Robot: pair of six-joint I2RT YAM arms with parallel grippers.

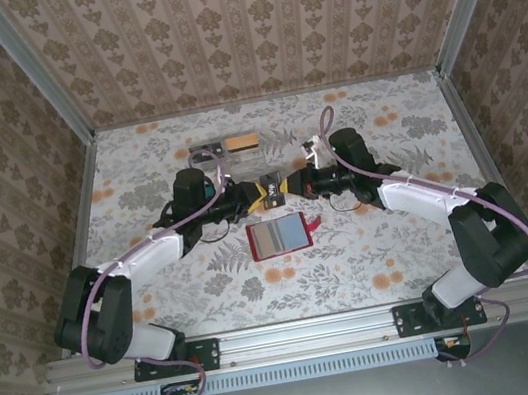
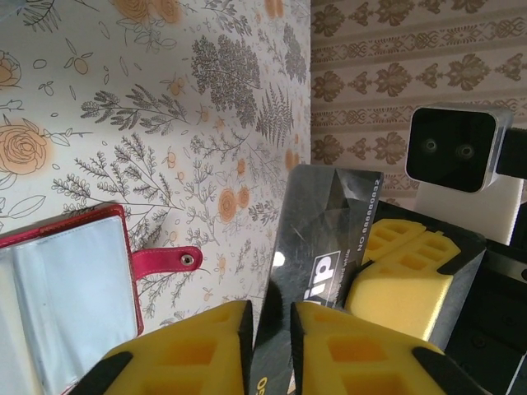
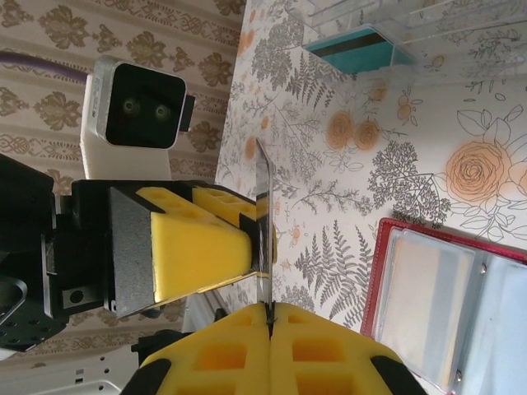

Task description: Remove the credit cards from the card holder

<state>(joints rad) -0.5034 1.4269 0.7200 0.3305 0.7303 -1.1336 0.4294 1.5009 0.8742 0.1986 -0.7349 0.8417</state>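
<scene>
Right claw (image 3: 269, 309) pinches black card (image 2: 329, 222) by its edge | left claw (image 2: 270, 317) narrow around it, can't tell if gripping | looks like a mid-air handoff | card holder (image 1: 279, 237) lies open on bench (image 1: 404, 245)

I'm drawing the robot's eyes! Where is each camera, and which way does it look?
Top camera: high behind the arms, looking down at the table; both arms, left claw and right claw show.
Left wrist camera: on the left arm, looking along its own claw toward the right claw.
Right wrist camera: on the right arm, looking along its own claw toward the left claw.
Shared: the black card between the claws and the open red card holder.
</scene>
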